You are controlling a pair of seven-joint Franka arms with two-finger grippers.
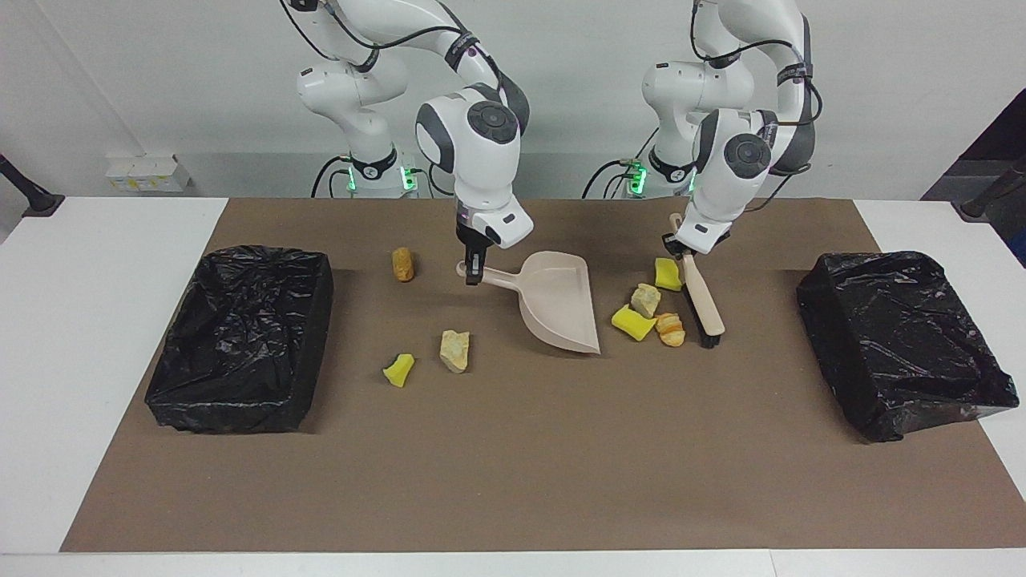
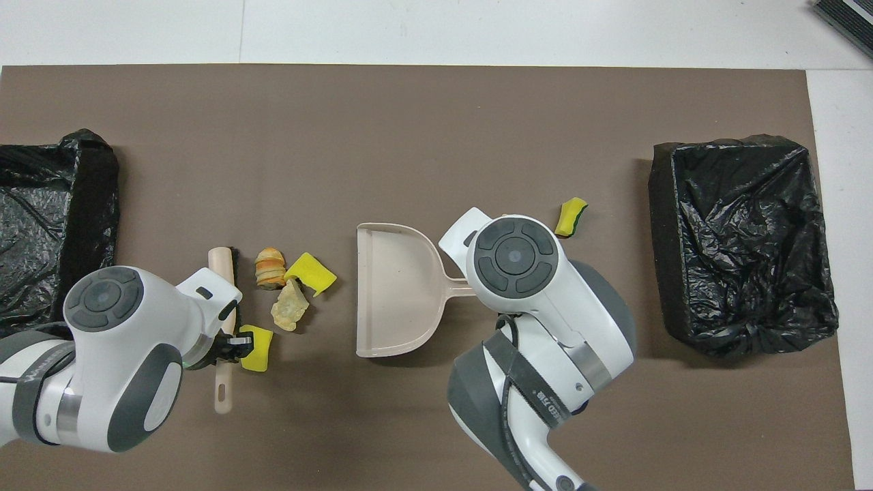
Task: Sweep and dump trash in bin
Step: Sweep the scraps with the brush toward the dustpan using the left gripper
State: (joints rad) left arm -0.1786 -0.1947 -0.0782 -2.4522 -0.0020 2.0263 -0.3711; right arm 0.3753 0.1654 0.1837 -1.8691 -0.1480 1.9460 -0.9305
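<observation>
Brown matting (image 1: pixel 513 465) covers the surface between two black bins (image 1: pixel 240 336) (image 1: pixel 902 340). Right hand (image 1: pixel 474 268) pinches the dustpan (image 1: pixel 557 308) handle; left hand (image 1: pixel 681 248) seems clamped on the brush (image 1: pixel 704 300). Four scraps (image 1: pixel 648 311) lie between brush and pan. Three more (image 1: pixel 454 350) lie toward the right arm's end.

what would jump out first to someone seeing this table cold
Two black-lined bins sit at the table's two ends. Midway between them, the right gripper is at the beige dustpan's handle and the left gripper at the brush, with bright scraps lying between the two tools.
</observation>
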